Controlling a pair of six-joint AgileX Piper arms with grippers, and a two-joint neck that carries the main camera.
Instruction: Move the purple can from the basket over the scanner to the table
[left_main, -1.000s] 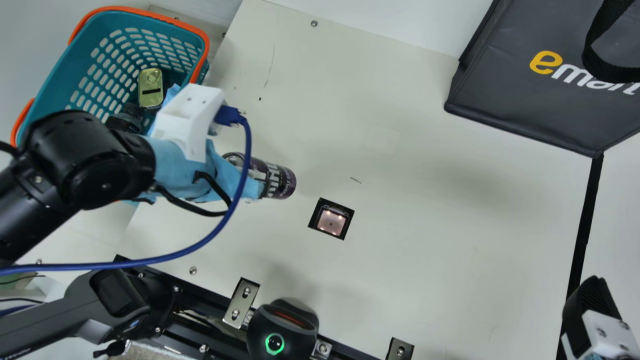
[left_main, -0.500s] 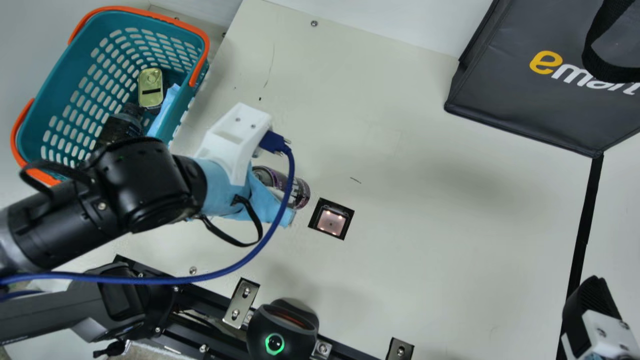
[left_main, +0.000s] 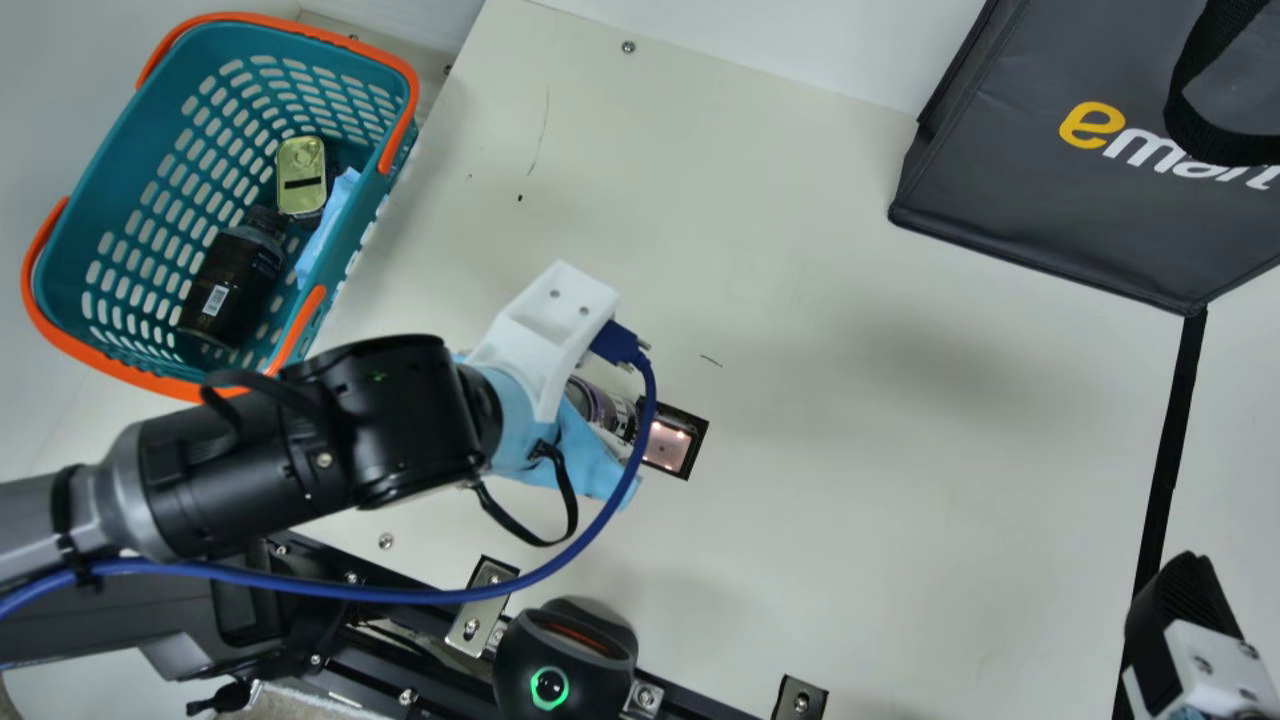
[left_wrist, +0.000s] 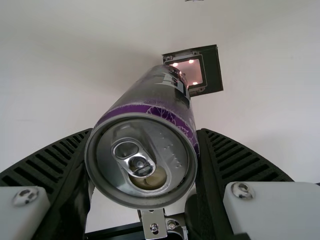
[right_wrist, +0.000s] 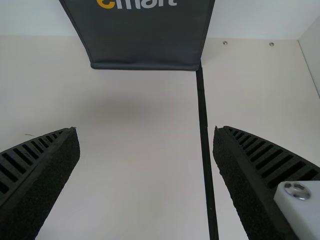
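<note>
Left arm (left_main: 400, 425) is black with a grey section (left_main: 28, 530), light-blue wrap (left_main: 515, 405), white bracket (left_main: 550, 325), blue cable (left_main: 300, 590), black strap (left_main: 573, 500); both arms have black ribbed fingers (left_wrist: 242, 157), white blocks (left_wrist: 272, 210) with silver screws (left_wrist: 242, 189)

Before me, the cream table (left_main: 850, 520) has the scanner (left_main: 672, 448) (glowing pinkish, I see) set in nearer its near edge, a dark bag (left_main: 1040, 215) at the far edge, rightward, and a black strip (left_main: 1166, 460).

My left arm (left_main: 240, 490) stretches in from the left, its blue-wrapped wrist (left_main: 510, 430) angled rightward and down. My left claw (left_main: 605, 450) grips, its ribbed fingers (left_wrist: 240, 157) pressing from both sides. At the near right, my right claw (left_main: 1180, 610) holds its fingers (right_wrist: 35, 165) spread wide.
</note>
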